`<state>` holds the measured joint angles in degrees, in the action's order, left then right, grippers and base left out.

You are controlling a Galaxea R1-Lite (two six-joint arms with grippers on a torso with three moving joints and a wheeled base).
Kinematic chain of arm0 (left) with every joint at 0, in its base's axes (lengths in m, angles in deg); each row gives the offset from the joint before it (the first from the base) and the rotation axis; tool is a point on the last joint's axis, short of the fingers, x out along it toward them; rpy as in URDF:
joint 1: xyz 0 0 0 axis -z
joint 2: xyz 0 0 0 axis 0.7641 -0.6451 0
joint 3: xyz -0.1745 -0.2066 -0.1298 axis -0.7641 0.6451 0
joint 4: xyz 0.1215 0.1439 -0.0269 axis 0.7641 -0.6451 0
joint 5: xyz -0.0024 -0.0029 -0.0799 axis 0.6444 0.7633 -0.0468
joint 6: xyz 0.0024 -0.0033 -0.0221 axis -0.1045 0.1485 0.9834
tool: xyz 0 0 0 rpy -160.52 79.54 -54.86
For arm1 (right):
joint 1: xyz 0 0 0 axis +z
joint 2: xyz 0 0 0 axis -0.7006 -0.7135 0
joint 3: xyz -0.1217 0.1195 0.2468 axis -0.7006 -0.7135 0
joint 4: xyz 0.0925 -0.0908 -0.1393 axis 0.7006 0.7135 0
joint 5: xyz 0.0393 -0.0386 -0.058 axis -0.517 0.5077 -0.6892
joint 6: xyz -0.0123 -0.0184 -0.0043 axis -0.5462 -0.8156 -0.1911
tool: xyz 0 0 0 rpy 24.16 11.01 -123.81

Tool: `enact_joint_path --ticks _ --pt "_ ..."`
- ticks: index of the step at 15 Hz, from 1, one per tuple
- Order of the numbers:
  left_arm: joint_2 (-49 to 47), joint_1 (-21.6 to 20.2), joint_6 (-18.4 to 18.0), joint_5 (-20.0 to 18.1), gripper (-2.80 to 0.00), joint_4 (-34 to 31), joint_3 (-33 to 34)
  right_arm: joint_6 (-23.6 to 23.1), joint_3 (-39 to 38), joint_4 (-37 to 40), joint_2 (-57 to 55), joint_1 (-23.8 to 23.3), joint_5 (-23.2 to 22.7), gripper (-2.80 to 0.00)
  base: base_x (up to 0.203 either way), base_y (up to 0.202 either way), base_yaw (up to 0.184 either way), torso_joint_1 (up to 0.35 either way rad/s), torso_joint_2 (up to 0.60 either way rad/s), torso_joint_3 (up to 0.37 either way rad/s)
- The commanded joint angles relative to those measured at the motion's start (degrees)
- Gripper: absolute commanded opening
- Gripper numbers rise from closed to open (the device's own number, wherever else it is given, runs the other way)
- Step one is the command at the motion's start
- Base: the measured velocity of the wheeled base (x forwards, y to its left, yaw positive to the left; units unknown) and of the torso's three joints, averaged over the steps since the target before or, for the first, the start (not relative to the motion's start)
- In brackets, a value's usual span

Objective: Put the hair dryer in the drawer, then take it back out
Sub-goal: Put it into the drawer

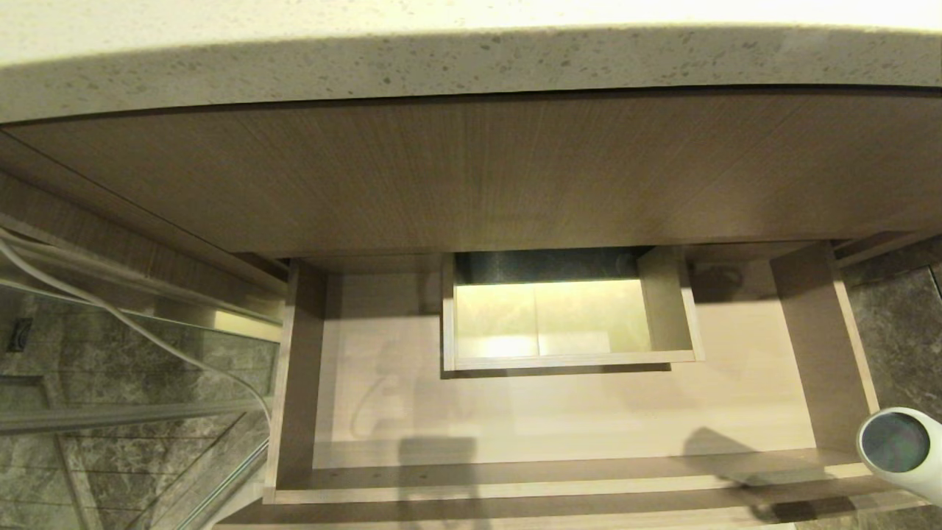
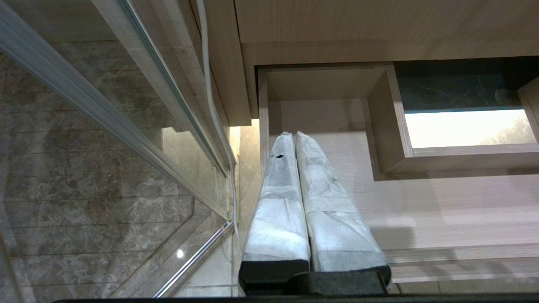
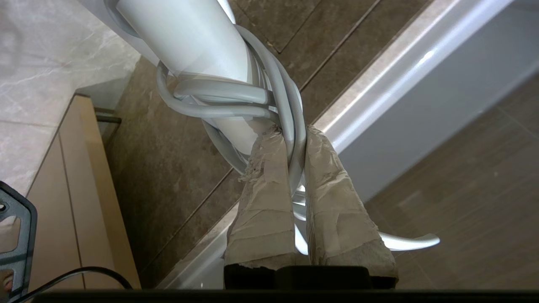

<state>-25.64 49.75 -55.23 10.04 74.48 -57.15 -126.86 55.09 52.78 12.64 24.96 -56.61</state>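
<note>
The drawer [image 1: 294, 383] stands pulled out below the wood panel, its pale floor bare around a boxed cutout [image 1: 567, 316] at mid-back. The white hair dryer [image 1: 901, 445] hangs outside the drawer, off its front right corner, with its round nozzle facing up. In the right wrist view my right gripper [image 3: 290, 134] is shut on the grey-white cord [image 3: 294, 139] wound round the hair dryer's handle [image 3: 198, 38], above the dark floor. My left gripper [image 2: 290, 135] is shut on nothing, over the drawer's left side [image 2: 263, 109].
A speckled stone countertop [image 1: 471, 66] overhangs a wood panel [image 1: 471, 177] above the drawer. A glass partition with metal rails [image 1: 125, 397] and a white cable [image 1: 110, 309] stand at the left. Dark stone floor tiles [image 1: 898, 294] lie to the right.
</note>
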Motion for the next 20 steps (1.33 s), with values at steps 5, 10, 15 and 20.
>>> enact_joint_path --ticks 5,10,15,20 --pt "0.0 0.0 0.0 0.0 -2.80 0.1 2.3 -0.2 0.8 -9.2 -15.7 0.0 0.0 -2.80 0.000 0.000 0.000 0.000 0.00 0.000" --pt "0.0 0.0 0.0 0.0 -2.80 0.1 2.3 -0.3 1.0 -18.5 -26.4 0.0 -0.2 -2.80 0.000 0.000 0.000 0.000 0.00 0.000" --pt "0.0 0.0 0.0 0.0 -2.80 0.1 2.3 -0.5 1.9 -31.4 -36.6 1.1 -0.2 -2.80 0.000 0.000 0.000 0.000 0.00 0.000" --pt "0.0 0.0 0.0 0.0 -2.80 0.1 2.3 -0.4 4.2 -38.2 -42.9 3.7 -0.3 -2.80 0.000 0.000 0.000 0.000 0.00 0.000"
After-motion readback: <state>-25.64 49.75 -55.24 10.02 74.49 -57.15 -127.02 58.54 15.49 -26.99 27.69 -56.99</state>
